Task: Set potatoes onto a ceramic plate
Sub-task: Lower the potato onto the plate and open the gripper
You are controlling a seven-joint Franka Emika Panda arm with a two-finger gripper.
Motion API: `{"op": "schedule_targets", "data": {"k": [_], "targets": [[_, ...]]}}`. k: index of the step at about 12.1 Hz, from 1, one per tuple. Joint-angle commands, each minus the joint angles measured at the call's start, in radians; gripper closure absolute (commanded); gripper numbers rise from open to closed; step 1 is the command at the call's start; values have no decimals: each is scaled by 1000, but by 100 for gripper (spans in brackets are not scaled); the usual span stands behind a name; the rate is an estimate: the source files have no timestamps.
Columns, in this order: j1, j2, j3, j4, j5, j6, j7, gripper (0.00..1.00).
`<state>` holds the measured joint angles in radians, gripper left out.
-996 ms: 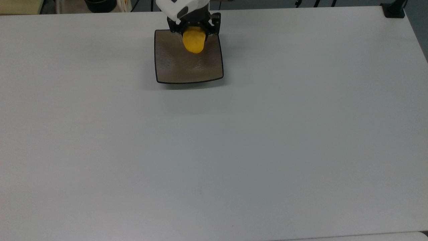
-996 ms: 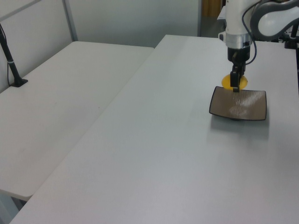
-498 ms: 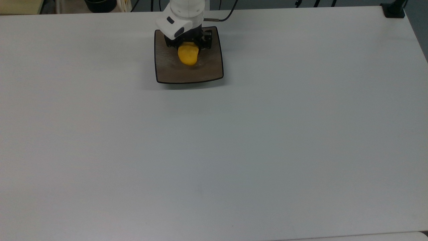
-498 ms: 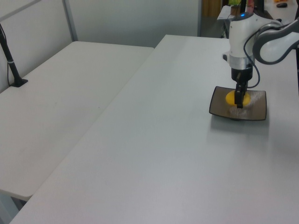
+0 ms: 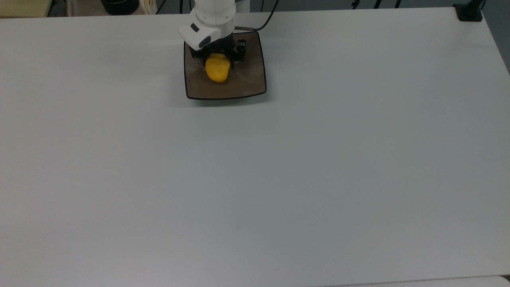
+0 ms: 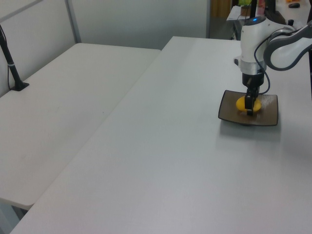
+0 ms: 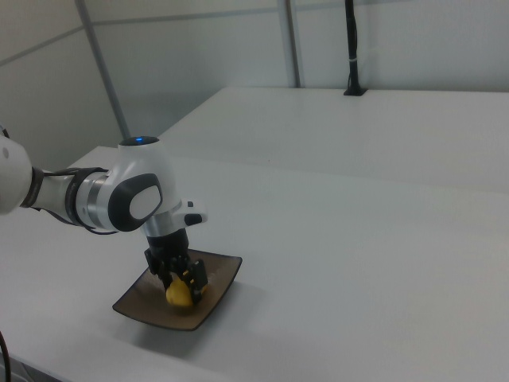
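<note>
I see my gripper (image 5: 218, 59) opening around the potatoes (image 5: 217, 71), a yellow lump directly beneath it, long axis running twelve to six in the top view, low over the ceramic plate (image 5: 247, 81), left of centre.

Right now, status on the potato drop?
Gripper opening around potato, low over the ceramic plate. Potato at or near plate surface, being released. Nothing in the way.

I see a bright yellow-orange potato (image 5: 217, 72), a brown-grey, black-rimmed plate (image 5: 247, 81), and a plain white table (image 5: 255, 179).
</note>
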<state>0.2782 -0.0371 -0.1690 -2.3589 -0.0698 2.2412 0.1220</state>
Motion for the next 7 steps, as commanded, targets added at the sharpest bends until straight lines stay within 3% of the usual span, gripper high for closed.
{"op": "schedule_targets", "data": {"k": [1, 4, 7], "targets": [[-4, -6, 5, -5, -8, 26, -6, 0], [-1, -21, 8, 64, -1, -30, 2, 0], [-2, -23, 9, 275, 19, -204, 33, 0]]}}
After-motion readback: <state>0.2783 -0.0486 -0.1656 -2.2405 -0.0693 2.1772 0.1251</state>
